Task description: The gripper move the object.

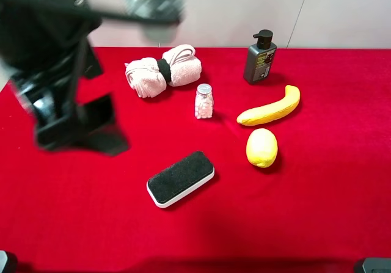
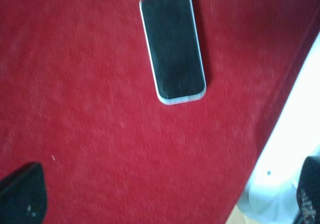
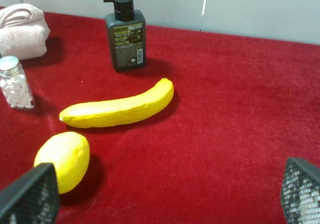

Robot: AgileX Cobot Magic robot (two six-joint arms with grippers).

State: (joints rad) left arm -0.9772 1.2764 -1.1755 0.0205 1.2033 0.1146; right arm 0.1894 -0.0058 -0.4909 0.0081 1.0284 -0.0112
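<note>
The long curved yellow banana (image 1: 269,108) lies on the red cloth at the right of middle, untouched, and also shows in the right wrist view (image 3: 120,108). My right gripper (image 3: 165,196) is open and empty, with its black mesh fingertips (image 3: 30,194) wide apart, raised and well short of the banana; it is out of the high view. My left gripper (image 2: 166,196) is open and empty above bare red cloth. The left arm (image 1: 67,102) is a blurred black mass at the far left, far from the banana.
A round yellow lemon (image 1: 261,147) lies just in front of the banana. A dark pump bottle (image 1: 260,57) stands behind it, with a pill jar (image 1: 204,101) and a rolled pink towel (image 1: 162,70) to the left. A black white-rimmed pad (image 1: 181,178) lies front centre. The table edge (image 2: 280,134) is close to the left gripper.
</note>
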